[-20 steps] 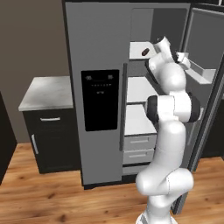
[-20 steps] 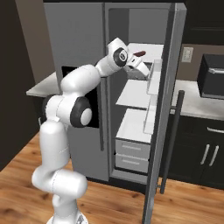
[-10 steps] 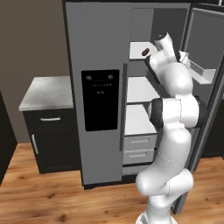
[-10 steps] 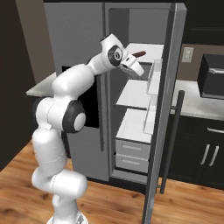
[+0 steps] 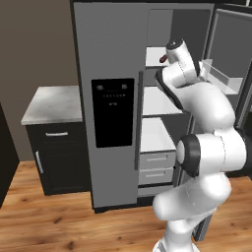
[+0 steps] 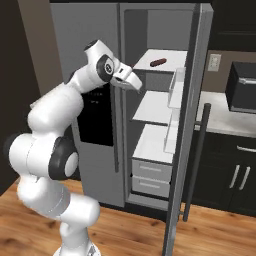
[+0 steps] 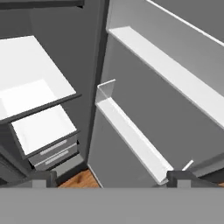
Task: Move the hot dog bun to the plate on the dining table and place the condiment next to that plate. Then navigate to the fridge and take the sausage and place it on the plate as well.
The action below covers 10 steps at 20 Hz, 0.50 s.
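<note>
Fridge (image 5: 110,59) with its right-hand door swung open, robot arm raised in front of the white shelves.
The pincer (image 6: 131,81) stands wide apart, holding nothing, just below the top shelf (image 6: 170,59), where the dark red-brown sausage (image 6: 157,62) lies untouched.

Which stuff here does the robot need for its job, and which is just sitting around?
Needed for the job:
- fridge, its right door open
- sausage on the top shelf
- pincer, open and empty

Just sitting around:
- fridge drawers
- door bins
- small counter cabinet
- microwave
</note>
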Available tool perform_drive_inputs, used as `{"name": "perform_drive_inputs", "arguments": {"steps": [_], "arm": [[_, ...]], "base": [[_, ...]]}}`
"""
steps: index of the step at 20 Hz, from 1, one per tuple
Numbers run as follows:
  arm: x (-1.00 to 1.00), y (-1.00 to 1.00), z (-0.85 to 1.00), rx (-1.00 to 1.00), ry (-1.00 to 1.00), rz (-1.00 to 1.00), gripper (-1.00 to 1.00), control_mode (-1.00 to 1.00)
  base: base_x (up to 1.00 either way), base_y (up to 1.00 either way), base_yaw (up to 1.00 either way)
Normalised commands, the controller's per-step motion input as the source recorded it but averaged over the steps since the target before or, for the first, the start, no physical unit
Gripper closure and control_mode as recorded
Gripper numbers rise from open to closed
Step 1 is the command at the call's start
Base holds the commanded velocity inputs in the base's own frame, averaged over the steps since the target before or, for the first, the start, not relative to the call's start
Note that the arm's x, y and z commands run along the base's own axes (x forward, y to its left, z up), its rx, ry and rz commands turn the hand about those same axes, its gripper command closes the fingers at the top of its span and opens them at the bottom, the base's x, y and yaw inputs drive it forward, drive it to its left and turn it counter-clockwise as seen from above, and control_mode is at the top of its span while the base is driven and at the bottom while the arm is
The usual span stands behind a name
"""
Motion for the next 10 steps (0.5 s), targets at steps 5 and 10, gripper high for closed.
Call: {"name": "perform_drive_inputs", "arguments": {"steps": [5, 10], "arm": [[-0.99, 0.48, 0.25, 0.06, 0.0, 0.24, -1.0, -1.0], [-1.0, 0.41, 0.34, 0.1, 0.0, 0.24, -1.0, -1.0]], "base": [[0.0, 0.0, 0.0], [0.0, 0.0, 0.0]]}}
